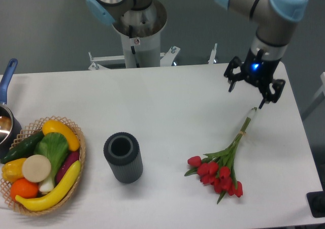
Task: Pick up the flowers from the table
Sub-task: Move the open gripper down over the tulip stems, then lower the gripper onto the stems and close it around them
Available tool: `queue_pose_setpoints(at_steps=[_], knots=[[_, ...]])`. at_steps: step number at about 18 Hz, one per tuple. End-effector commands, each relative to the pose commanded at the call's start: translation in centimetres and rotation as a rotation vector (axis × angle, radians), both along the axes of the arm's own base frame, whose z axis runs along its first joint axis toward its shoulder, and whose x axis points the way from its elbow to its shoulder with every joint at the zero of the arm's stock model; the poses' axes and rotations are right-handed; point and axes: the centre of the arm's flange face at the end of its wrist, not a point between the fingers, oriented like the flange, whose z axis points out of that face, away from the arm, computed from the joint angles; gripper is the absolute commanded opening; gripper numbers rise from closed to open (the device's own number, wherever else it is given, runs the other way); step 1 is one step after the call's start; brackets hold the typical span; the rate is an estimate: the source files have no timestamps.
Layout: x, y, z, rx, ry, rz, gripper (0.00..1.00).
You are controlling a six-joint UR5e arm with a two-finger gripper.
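Item one, the large flat white rectangular table [167, 112], bearing everything listed here. Item two, my own arm, grey with pale blue joints, reaching in from the upper right and ending in my black two-finger pincer [254, 84], which hangs above the table's far right part with its fingers spread apart and nothing between them. Item three, a woven straw basket [76, 158] of coloured fruit and vegetables at the left edge, with a dark pot with a blue handle [7, 87] partly in view behind it. Item four, a dark grey ribbed cylindrical vase [123, 157], upright, mouth open, near the front centre. Item five, the bunch of red tulips with long green stems [223, 165], lying flat on the right part of the table; its long axis runs on a diagonal, red heads towards the front, cut stem ends pointing up towards me. Those stem tips lie just below my pincer in this view, the pale band a little further down. I judge the coming move a short descent onto the stems, fingers set across that diagonal.
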Motion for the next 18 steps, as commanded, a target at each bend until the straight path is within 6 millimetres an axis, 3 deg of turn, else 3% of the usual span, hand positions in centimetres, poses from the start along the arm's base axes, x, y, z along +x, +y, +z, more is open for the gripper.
queue_pose_setpoints(at_steps=[5,10,14,18], knots=[[-2.3,2.1,-5.8,-0.009,-0.022,-0.021,1.00],[-2.7,2.6,-9.9,-0.026,-0.066,-0.038,1.00],[-2.8,3.1,-11.7,-0.037,-0.091,-0.043,1.00],[-2.2,4.8,-13.9,-0.047,-0.109,-0.066,1.00]])
